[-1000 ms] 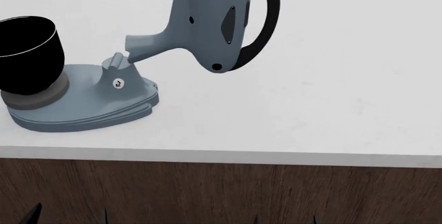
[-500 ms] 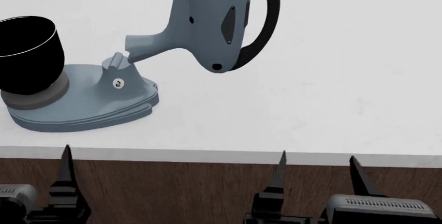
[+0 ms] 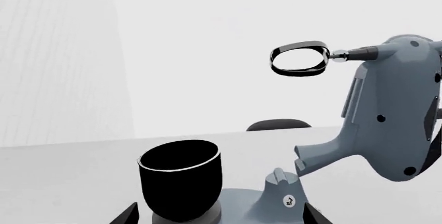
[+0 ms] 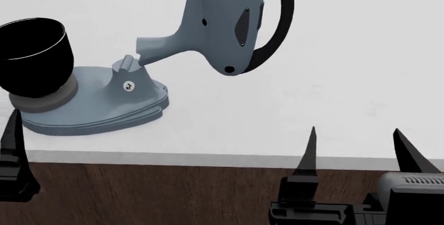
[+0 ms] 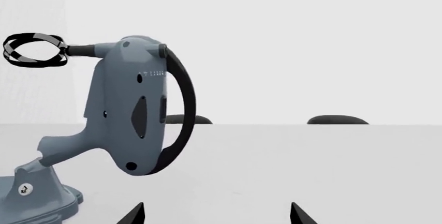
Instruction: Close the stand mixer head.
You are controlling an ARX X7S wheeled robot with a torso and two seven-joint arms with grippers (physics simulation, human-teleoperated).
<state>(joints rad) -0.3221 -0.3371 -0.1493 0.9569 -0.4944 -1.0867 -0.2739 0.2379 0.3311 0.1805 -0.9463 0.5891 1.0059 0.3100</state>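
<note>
The stand mixer head (image 4: 225, 25) is a bulbous blue-grey body with a black curved band, tilted up and back on its narrow neck above the flat base plate (image 4: 90, 108). It also shows in the left wrist view (image 3: 394, 123) and the right wrist view (image 5: 131, 115). Its black wire whisk (image 3: 299, 58) sticks out high in the air, also seen in the right wrist view (image 5: 34, 51). The black bowl (image 4: 35, 53) stands on the base plate. My left gripper (image 3: 217, 216) is open in front of the bowl and base. My right gripper (image 4: 354, 149) is open at the counter's front edge, empty, well short of the head.
The white counter (image 4: 347, 79) stretches right of the mixer, with a dark wood front (image 4: 173, 194) below its edge. Dark rounded chair backs (image 5: 337, 120) show beyond the counter's far side.
Both grippers have risen into the head view from below the counter edge, the right one now reaching over the edge. The view has shifted slightly, and the mixer sits a little lower and to the right.
</note>
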